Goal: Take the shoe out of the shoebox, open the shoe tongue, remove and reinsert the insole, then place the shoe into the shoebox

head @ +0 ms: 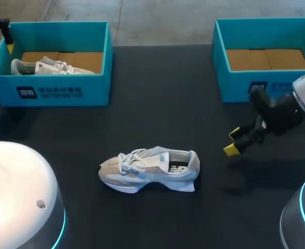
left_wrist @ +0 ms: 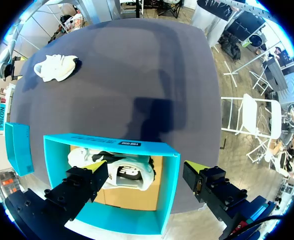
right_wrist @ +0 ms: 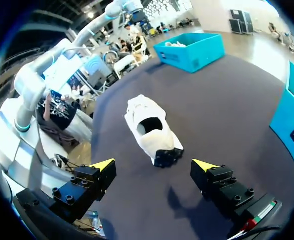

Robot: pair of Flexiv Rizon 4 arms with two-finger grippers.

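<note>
The shoe (head: 148, 170) stands upright on its sole near the middle of the dark desk (head: 157, 119). Its toe points to my left and its heel to my right, and the laces lie loose over the tongue. It looks light, with a soft upper that would give under a pinch and a firmer sole and heel. The heel collar or the sides at midfoot seem the safest places to grip. The tongue and the thin insole will likely flop, so they call for a hold on an edge.

Off the heel, well apart from the shoe, the right claw (head: 232, 141) hovers spread and holds nothing.

At the far right, one teal shoebox (head: 235, 85) shows only its brown cardboard floor (head: 266, 58). At the far left, the other shoebox (head: 64, 92) holds a second pale shoe (head: 49, 66). The left claw (left_wrist: 144, 169) hangs spread above that box and grips nothing.
</note>
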